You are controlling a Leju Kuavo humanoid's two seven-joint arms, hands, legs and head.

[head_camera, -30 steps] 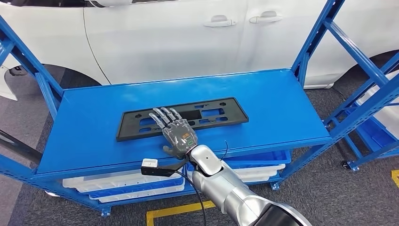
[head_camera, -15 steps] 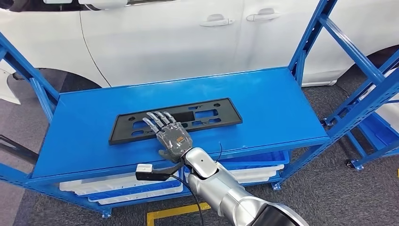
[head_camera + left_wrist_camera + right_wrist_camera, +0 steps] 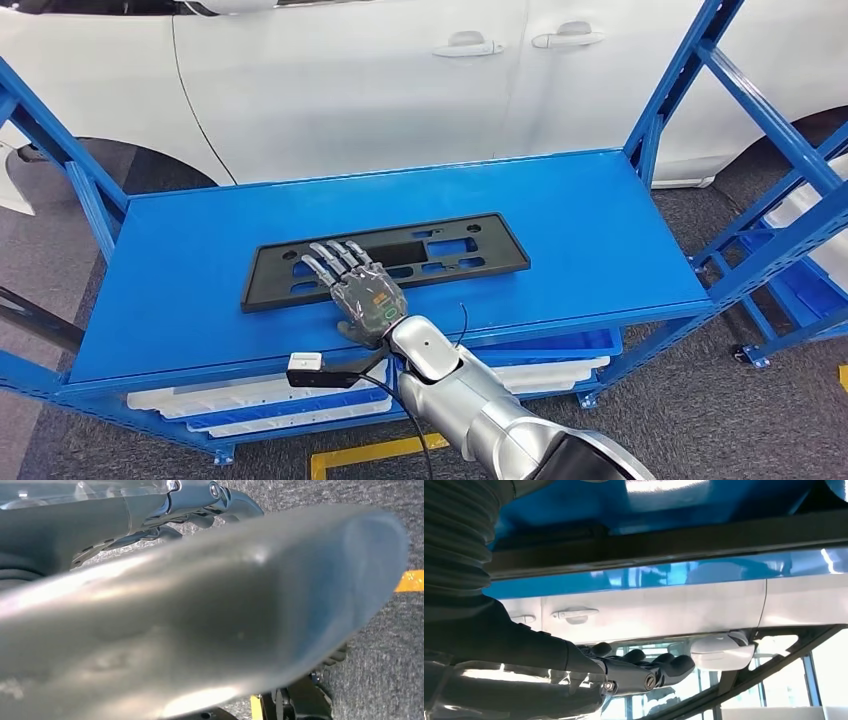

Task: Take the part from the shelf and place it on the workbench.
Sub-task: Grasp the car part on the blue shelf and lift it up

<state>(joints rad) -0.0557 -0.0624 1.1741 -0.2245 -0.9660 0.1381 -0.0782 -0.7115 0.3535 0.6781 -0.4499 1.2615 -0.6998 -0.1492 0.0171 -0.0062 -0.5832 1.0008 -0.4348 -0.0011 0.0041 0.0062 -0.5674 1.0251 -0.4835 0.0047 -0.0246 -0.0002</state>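
The part (image 3: pixel 385 259) is a long, flat black plastic plate, shaped like a licence-plate holder, with a raised rim, several rectangular cut-outs and small round holes near its ends. It lies flat on the top board of the blue shelf (image 3: pixel 600 230), roughly in the middle, its long side running across the board and slightly slanted, the right end a little farther back.

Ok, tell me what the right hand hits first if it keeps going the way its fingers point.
The right hand already lies over the black plastic part, fingers aimed across it. Beyond the part's far edge comes bare blue shelf, then likely the white car; depth is unclear.
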